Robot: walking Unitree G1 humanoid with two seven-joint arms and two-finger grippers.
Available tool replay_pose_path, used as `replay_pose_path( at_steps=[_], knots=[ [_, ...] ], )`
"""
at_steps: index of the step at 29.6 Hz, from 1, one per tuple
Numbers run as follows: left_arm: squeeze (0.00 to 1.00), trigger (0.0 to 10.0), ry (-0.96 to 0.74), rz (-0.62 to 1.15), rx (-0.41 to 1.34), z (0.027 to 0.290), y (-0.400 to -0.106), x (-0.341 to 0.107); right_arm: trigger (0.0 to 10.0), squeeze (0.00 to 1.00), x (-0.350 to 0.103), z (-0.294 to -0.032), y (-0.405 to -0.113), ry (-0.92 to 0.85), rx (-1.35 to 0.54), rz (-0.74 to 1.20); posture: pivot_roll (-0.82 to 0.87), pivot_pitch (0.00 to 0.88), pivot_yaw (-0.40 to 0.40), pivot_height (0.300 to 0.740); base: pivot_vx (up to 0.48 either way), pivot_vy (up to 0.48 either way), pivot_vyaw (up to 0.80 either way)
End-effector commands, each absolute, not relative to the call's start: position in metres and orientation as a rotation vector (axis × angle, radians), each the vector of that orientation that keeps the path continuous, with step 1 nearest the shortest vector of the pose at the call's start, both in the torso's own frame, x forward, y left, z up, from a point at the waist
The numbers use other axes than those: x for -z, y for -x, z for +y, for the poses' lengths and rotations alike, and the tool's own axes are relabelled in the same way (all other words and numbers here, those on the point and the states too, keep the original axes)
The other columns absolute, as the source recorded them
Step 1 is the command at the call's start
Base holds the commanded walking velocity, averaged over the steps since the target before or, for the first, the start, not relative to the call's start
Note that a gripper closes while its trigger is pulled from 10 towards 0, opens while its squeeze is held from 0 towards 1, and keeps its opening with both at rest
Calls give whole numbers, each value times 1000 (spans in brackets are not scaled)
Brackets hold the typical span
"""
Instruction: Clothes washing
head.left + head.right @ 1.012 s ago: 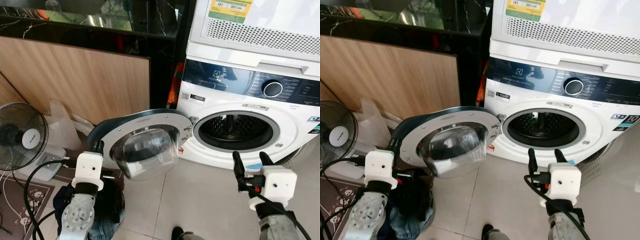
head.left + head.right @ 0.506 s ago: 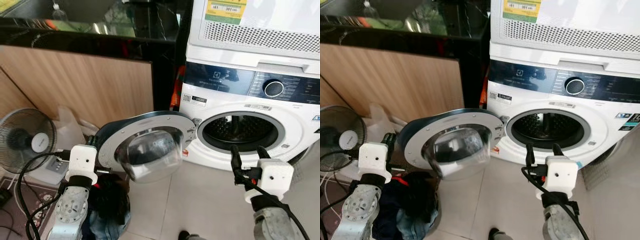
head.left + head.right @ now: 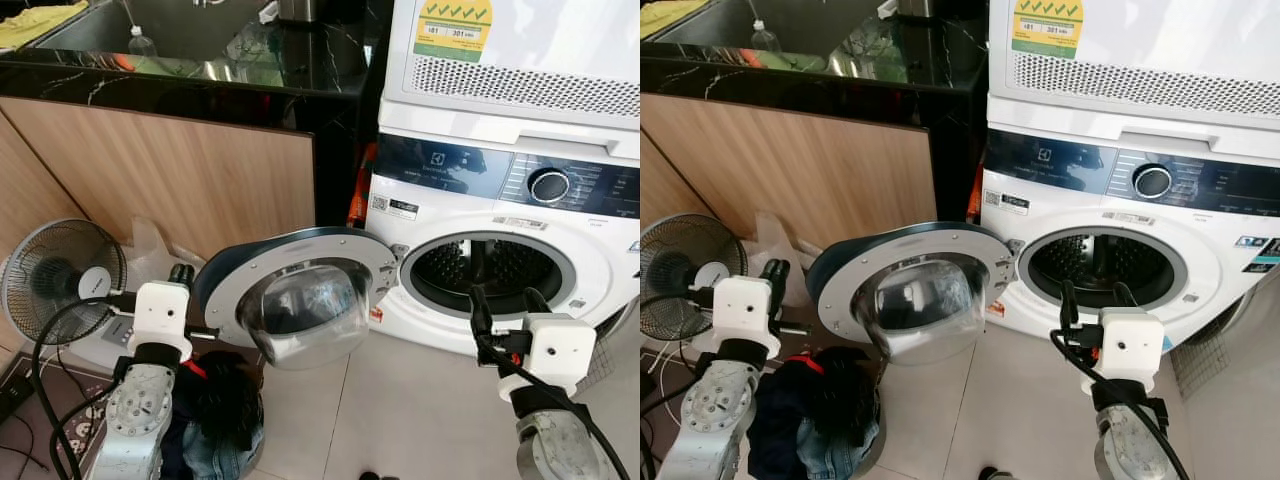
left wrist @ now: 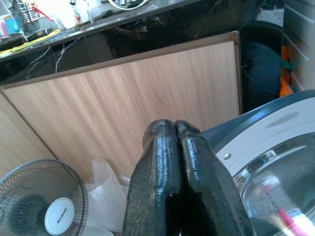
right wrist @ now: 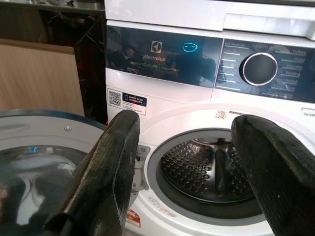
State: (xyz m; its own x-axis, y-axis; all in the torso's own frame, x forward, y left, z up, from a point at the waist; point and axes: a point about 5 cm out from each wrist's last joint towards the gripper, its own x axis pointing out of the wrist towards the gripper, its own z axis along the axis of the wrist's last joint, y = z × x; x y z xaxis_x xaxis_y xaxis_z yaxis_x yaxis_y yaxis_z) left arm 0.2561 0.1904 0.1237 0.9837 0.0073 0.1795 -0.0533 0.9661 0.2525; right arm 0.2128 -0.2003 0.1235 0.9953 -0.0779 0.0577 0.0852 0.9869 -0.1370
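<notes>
A: What stands ahead?

B: A white front-loading washing machine (image 3: 500, 240) with a dark control panel and a round silver dial (image 3: 549, 186), on the right. A second white appliance (image 3: 520, 50) with a yellow and green energy label sits stacked on top of it. The washer's round door (image 3: 300, 300), dark blue rim with a bulging clear glass bowl, is swung wide to the left, and the perforated steel drum (image 3: 490, 272) is open to view.

A: And the laundry?

B: A heap of dark clothes with blue denim (image 3: 215, 415) lies on the pale tiled floor (image 3: 420, 400), near the left side, just below the open door and beside the left arm.

A: The end effectors?

B: The left end effector (image 4: 174, 162) is raised in front of the door's left rim, its two black fingers pressed together with nothing between them. The right end effector (image 5: 187, 162) is held before the drum opening, its fingers spread wide and empty, framing the drum in the right wrist view.

A: Anything else around?

B: A wood-panelled cabinet front (image 3: 170, 170) under a black marble desk (image 3: 180, 85) fills the far left. A small white standing fan (image 3: 60, 280) sits at the left, with crumpled clear plastic (image 3: 150, 255) between it and the door. Black cables (image 3: 50, 360) loop by the left arm.
</notes>
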Motion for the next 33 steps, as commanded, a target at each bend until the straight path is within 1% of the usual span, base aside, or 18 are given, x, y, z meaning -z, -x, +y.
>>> replay_pose_path(
  at_steps=[1,3,5,6,12,22,33],
  knots=[
    [0,10000,-248,-168,-53,193,-253,-121,10000,0,-123,-203,-214,141,74,-38,17,129,-3,740,0,0,0],
    [0,10000,-249,-162,-58,194,-251,-119,10000,0,-123,-203,-216,149,58,-28,16,141,-8,740,0,0,0],
    [0,10000,-254,-152,-66,197,-248,-117,10000,0,-124,-200,-216,148,36,-30,12,174,-22,740,0,0,0],
    [0,10000,-254,-152,-66,197,-248,-117,10000,0,-124,-200,-216,148,36,-30,12,174,-22,740,0,0,0],
    [0,10000,-244,-154,-96,197,-245,-119,10000,0,-128,-207,-217,155,48,-30,33,224,-40,740,0,0,0],
    [0,10000,-249,-167,-102,200,-244,-126,10000,0,-131,-197,-224,128,21,-42,49,265,-27,740,0,0,0],
    [0,10000,-263,-158,-80,200,-245,-129,10000,0,-131,-196,-218,122,26,-40,53,300,5,740,0,0,0]
  ],
)
